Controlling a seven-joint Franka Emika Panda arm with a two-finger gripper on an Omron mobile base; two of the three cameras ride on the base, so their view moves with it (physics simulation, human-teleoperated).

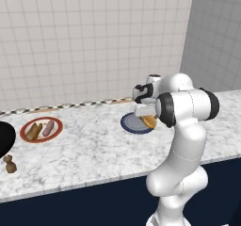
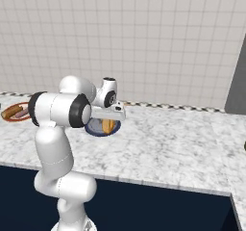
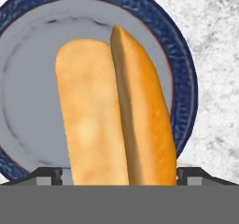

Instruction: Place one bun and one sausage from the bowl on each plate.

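Bun (image 1: 149, 121) and dark blue plate (image 1: 134, 124) are sitting together in the left base view, with the gripper (image 1: 142, 110) hanging just above them. Further left on the marble surface (image 1: 89, 149), the white plate with the red-brown rim (image 1: 41, 129) is already carrying a bun and a sausage, and the black bowl (image 1: 5, 139) is peeking in at the edge. A small brown thing is lying near the bowl; it is too small for me to name.

From the right base view, the gripper (image 2: 109, 113) is hovering over the blue plate (image 2: 96, 129), the bun (image 2: 108, 125) showing under it. The far plate (image 2: 14, 112) is sitting well apart at the left edge.

Looking down the hand view, the bun (image 3: 112, 111) is lying on the blue plate (image 3: 182, 78), split side showing, between the spread fingertips (image 3: 46, 175), which are resting open and gripping nothing. That detail is lacking in both base views.

I judge the bun delivery finished; next, the arm is needing to lift clear, travel back to the bowl and fetch a sausage for this plate.
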